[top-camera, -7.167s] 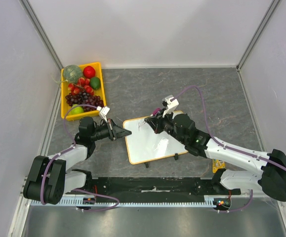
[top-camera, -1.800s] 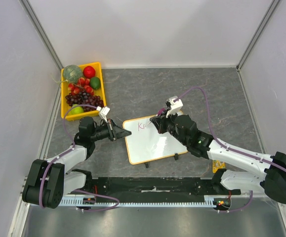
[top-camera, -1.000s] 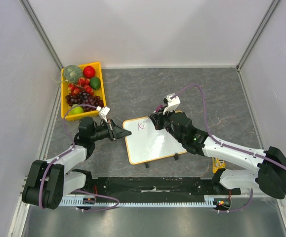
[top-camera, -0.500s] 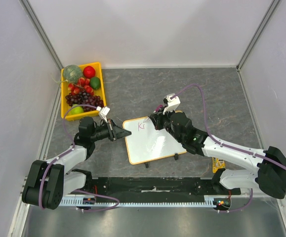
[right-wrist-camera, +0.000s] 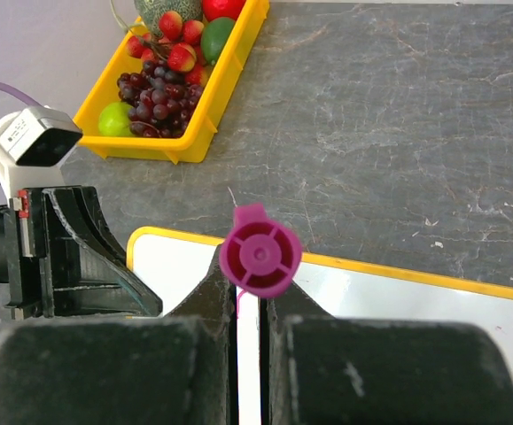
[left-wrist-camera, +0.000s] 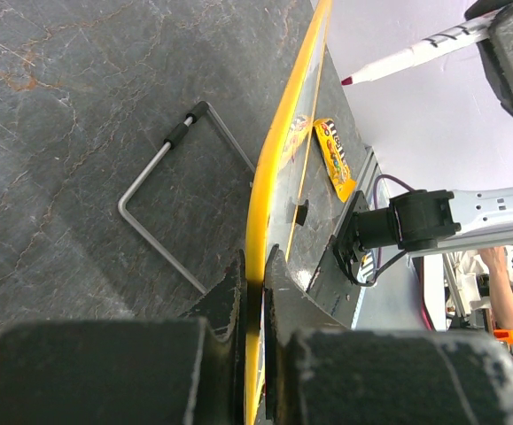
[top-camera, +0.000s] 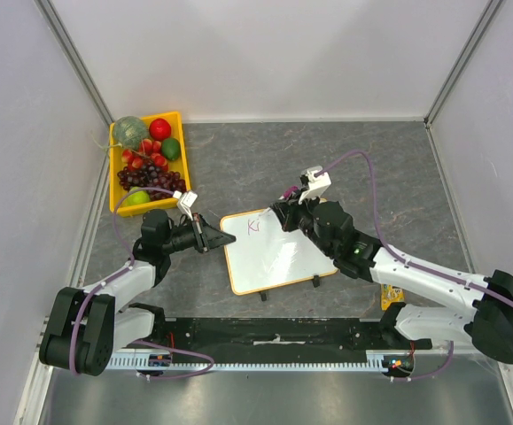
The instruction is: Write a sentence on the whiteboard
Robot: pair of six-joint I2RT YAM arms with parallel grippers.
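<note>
Two pink letters of the sentence (top-camera: 254,227), reading as "Ki", sit near the far left corner of the whiteboard (top-camera: 278,257), which stands propped at a slant on the dark stone table (top-camera: 371,168) with its black clips along the near edge. The left hand (left-wrist-camera: 254,266) is pinched tight on the orange frame at the whiteboard's left corner. The right hand (right-wrist-camera: 249,282) is clamped around a magenta marker (right-wrist-camera: 260,251), whose tip is just right of the letters; I cannot tell whether it touches. The whiteboard looks thin, stiff and light, with a slick face, so it would likely skate or pivot under pen pressure. Its frame edge is the sound place to pinch it. The slim, smooth marker could twist, so a firm mid-barrel grip seems best.
</note>
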